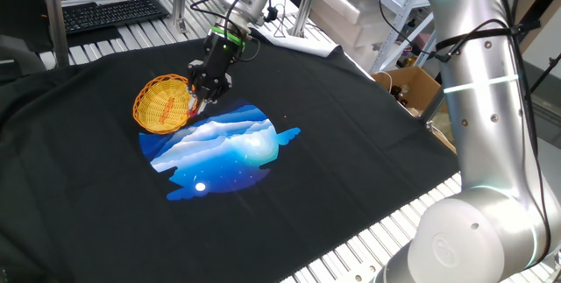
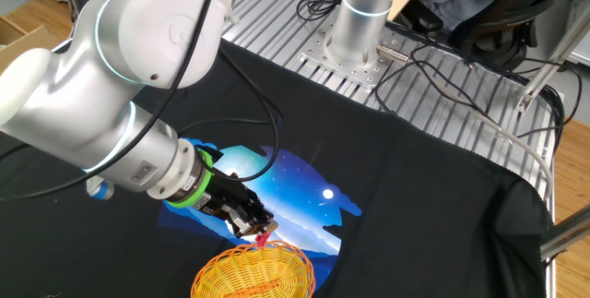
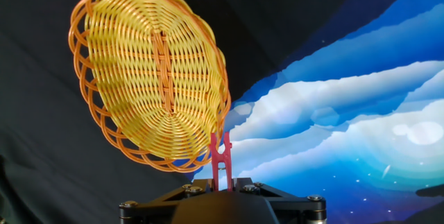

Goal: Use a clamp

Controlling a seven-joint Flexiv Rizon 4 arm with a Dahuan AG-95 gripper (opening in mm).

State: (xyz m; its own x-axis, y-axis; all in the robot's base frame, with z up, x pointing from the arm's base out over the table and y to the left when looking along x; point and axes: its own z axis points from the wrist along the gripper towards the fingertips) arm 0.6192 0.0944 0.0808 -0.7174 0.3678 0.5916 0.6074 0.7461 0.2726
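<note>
My black gripper (image 3: 220, 182) is shut on the tail of a small red clamp (image 3: 220, 156). The clamp's two prongs point up at the near rim of the yellow wicker basket (image 3: 149, 68), with its tips at or just short of the rim. In one fixed view the gripper (image 1: 203, 97) hangs over the basket's right edge (image 1: 166, 103), the clamp a red speck below it. In the other fixed view the clamp (image 2: 264, 237) sticks out of the gripper (image 2: 251, 224) just above the basket's rim (image 2: 253, 272).
A black cloth with a blue sky print (image 1: 223, 147) covers the table. A keyboard (image 1: 110, 13) lies at the back left. A cardboard box (image 1: 412, 86) stands at the right edge. The arm's base (image 2: 359, 21) and cables sit at the far side.
</note>
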